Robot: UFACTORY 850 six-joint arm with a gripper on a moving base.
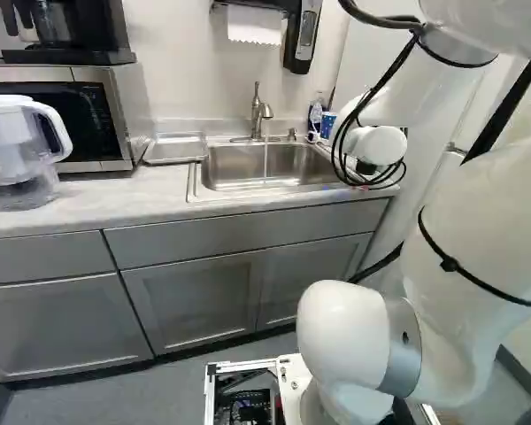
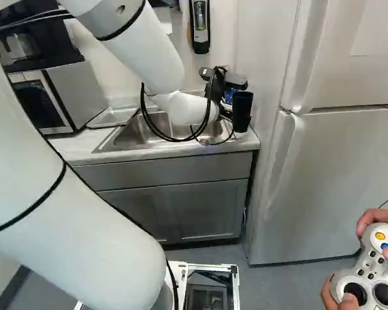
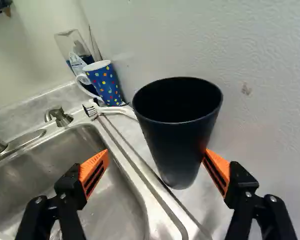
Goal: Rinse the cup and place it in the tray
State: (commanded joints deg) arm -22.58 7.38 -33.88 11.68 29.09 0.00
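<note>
You're reaching for the black cup (image 3: pixel 177 140), jaws wide apart. Centre them around it, then close.

The cup (image 3: pixel 172 150) is black; the mug (image 3: pixel 106 84) is blue with multicoloured dots and white inside; the tool (image 2: pixel 235 82) is black with orange pads (image 3: pixel 96 167).
</note>
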